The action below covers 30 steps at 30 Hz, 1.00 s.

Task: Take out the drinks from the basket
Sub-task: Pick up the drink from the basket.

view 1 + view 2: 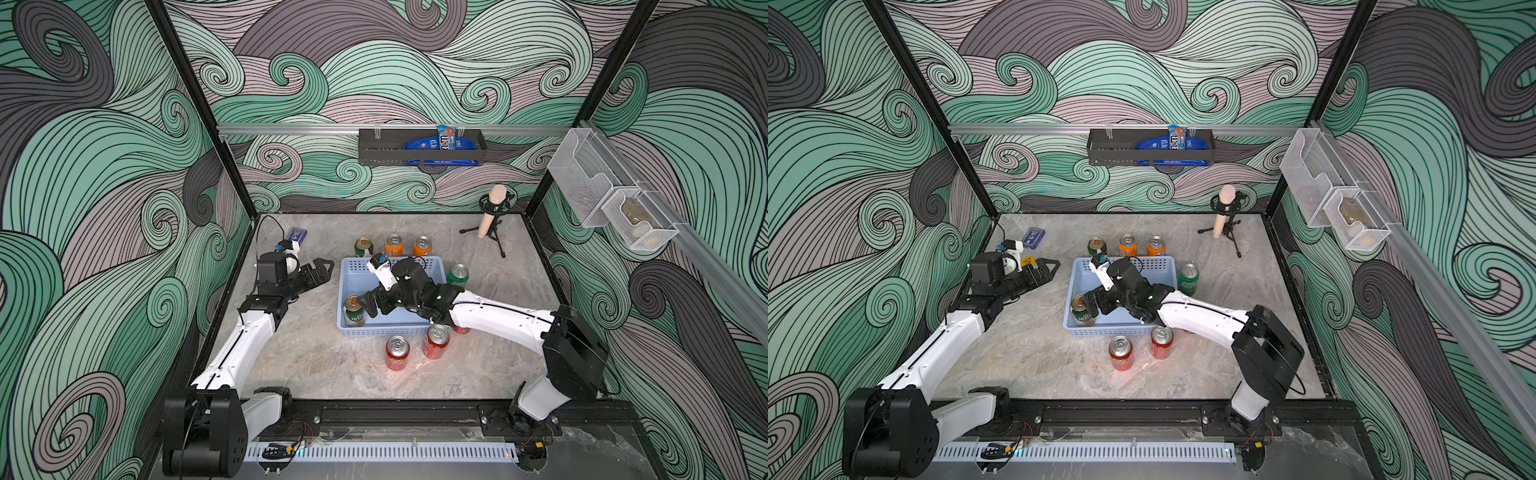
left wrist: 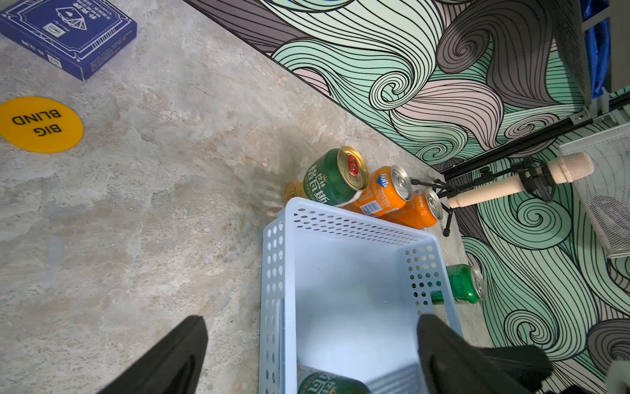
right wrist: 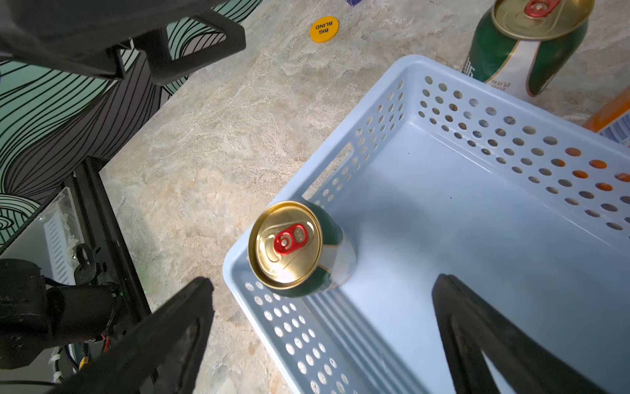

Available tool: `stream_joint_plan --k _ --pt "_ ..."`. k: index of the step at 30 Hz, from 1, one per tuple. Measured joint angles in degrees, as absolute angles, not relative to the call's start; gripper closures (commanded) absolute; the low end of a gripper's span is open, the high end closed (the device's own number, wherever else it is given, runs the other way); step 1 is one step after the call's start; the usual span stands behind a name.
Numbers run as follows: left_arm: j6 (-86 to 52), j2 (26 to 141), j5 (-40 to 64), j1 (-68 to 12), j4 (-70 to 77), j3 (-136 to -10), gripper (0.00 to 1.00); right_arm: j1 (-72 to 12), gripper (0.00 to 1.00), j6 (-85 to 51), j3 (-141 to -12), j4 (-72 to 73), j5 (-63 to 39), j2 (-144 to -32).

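Only drink left in the basket (image 1: pixel 376 331): a gold-top green-and-cream can (image 1: pixel 353 311), upright in the basket's lower-left corner in both top views. Right gripper (image 3: pixel 324 283) hangs over it with fingers spread wide, clear of the can.

On the table (image 1: pixel 316 361):
- second gold-top can (image 1: pixel 363 246) and two orange cans (image 1: pixel 393 245), above the basket's top edge
- bright green can (image 1: pixel 457 275), right of it
- two red cans (image 1: pixel 397 353), below it

Left gripper (image 2: pixel 312 324) by the basket's upper-left corner, spread, empty.
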State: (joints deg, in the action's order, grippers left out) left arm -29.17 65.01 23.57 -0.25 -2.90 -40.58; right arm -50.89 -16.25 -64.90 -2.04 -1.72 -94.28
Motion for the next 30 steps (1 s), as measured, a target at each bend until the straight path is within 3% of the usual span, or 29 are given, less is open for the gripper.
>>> stream_joint_plan --k 14,30 --pt "-29.8 65.0 23.7 0.4 -2.7 -40.6 0.01 -53.4 0.02 -16.2 -72.3 -5.8 -0.5 -101.2" --pt "-30.3 65.0 24.5 0.8 -2.5 -40.6 0.01 -56.2 0.01 -16.2 -72.5 -7.1 2.0 -103.0"
